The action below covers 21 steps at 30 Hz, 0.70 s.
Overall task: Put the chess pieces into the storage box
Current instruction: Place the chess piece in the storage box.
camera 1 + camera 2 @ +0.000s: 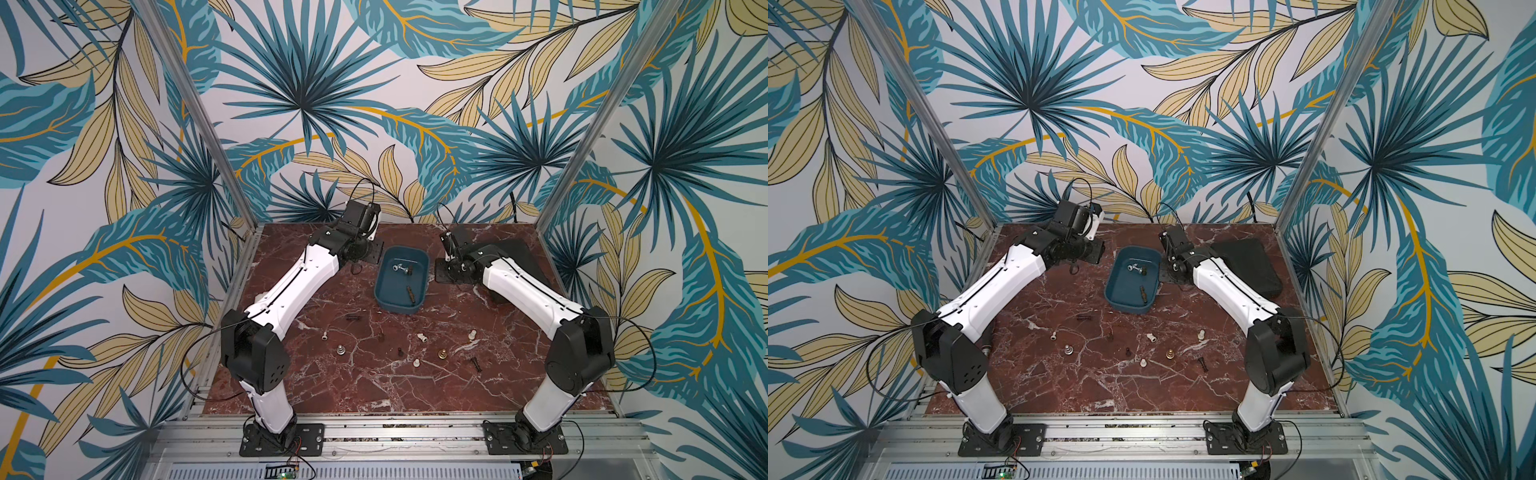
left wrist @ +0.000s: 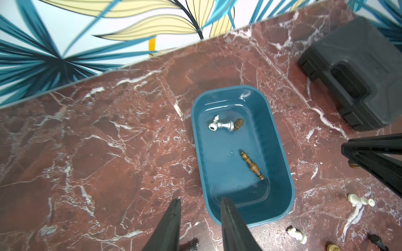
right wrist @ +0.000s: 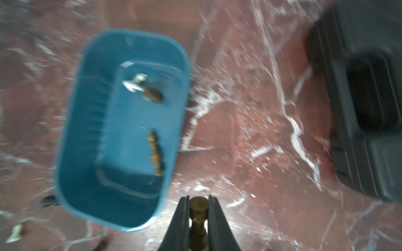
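Though hidden from above, a seemingly brown piece (image 3: 198,205) fills right claw (image 3: 198,196).

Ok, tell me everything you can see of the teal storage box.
The storage box is a teal, shallow plastic-looking tub with rounded corners and no lid, upright on the red marble table, toward its far middle. Inside lie a small white piece, a silvery one and a dark brown one clustered together, and a long brown piece apart.
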Available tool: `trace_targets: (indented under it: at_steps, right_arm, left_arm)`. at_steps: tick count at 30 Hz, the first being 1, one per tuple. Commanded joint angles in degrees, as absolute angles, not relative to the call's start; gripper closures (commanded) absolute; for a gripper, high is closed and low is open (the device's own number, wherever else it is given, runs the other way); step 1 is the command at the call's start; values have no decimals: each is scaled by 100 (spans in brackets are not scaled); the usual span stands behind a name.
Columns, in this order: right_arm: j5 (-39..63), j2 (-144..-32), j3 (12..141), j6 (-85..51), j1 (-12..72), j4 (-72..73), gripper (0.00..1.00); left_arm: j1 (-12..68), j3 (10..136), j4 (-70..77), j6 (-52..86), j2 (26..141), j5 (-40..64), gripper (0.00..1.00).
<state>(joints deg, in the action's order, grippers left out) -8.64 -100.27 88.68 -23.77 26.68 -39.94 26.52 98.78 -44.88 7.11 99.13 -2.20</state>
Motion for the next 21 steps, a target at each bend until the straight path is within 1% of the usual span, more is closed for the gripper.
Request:
trace_targets:
  at_steps: [1,6,14,21]
  right_arm:
    - [-646,-10570,9453,-2134,2985,-4196,91]
    - [-410,-11394,10204,-2155,3172,-4239,90]
    - [-211,-12336,10807,-2136,3256,-4315,89]
    - [-123,-12849,11055,-2145,3282,-4408,83]
  left_arm:
    - [2563,9594,-4143,749,9639,-290,65]
    - [2479,9440,-4196,748,9565,-290,65]
    - [2381,9319,-4219,704,9528,-290,65]
    - [2351,9286,-4201,695,9538,-224,65]
